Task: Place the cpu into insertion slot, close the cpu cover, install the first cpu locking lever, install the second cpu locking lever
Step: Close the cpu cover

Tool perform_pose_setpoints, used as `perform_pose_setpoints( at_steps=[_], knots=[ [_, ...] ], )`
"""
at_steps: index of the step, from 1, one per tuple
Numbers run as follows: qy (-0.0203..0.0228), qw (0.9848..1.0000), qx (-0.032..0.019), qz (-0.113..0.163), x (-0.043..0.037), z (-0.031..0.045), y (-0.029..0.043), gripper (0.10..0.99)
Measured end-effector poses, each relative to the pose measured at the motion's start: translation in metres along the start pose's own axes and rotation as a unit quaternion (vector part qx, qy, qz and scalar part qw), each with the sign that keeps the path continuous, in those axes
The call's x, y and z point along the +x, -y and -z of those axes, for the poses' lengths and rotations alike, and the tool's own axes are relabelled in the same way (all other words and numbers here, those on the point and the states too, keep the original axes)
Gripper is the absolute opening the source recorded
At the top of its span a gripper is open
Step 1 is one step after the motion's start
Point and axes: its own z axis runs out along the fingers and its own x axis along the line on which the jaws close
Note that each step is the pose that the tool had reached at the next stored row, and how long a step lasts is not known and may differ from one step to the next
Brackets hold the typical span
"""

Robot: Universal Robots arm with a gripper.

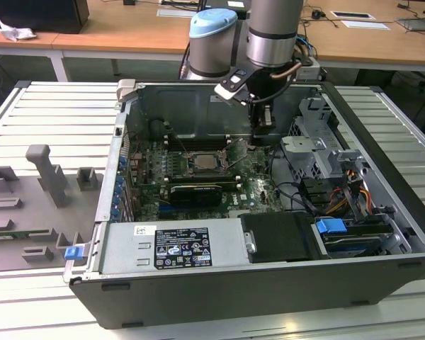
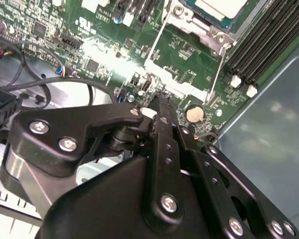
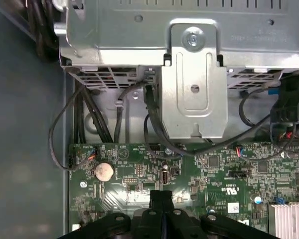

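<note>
The grey, open-topped computer case [image 1: 198, 297] holds a green motherboard [image 1: 258, 191]. The insertion slot, a square dark socket with a silvery rim [image 1: 193, 164], sits near the middle of that board and serves as the landmark here. The black two-fingered gripper [image 1: 261, 136] hangs low over the board, on the exterior view's right of the slot and near it. Its fingers are pressed together with nothing visible between them in both wrist views [image 3: 162, 195].

On the slot lies the thin silvery cpu cover frame [image 2: 189, 22], and in its window sits the pale silver-grey square cpu [image 2: 224, 7].

A thin pale wire rod [image 2: 216, 73], probably a locking lever, runs lengthwise from the slot's corner towards the gripper tip. Whether it is latched cannot be told. A round coin battery [image 2: 193, 114] lies beside the fingertips, towards the case's side wall.
</note>
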Motion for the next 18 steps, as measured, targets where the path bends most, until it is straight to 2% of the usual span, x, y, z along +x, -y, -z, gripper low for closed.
perform_pose_setpoints(
  at_steps=[4,6,9,13,18],
  knots=[
    [-0.0001,1.0,0.0,0.0,0.002,-0.0081,-0.0007,0.106],
    [0.0,1.0,0.0,0.001,0.002,-0.0099,0.0015,0.106],
    [0.0,1.0,0.0,0.001,0.0019,-0.0097,0.0106,0.106],
    [0.0,1.0,0.0,0.001,0.0019,-0.0095,0.0164,0.106],
    [0.0,1.0,0.0,0.001,0.0017,-0.0088,0.0292,0.106]
  ],
)
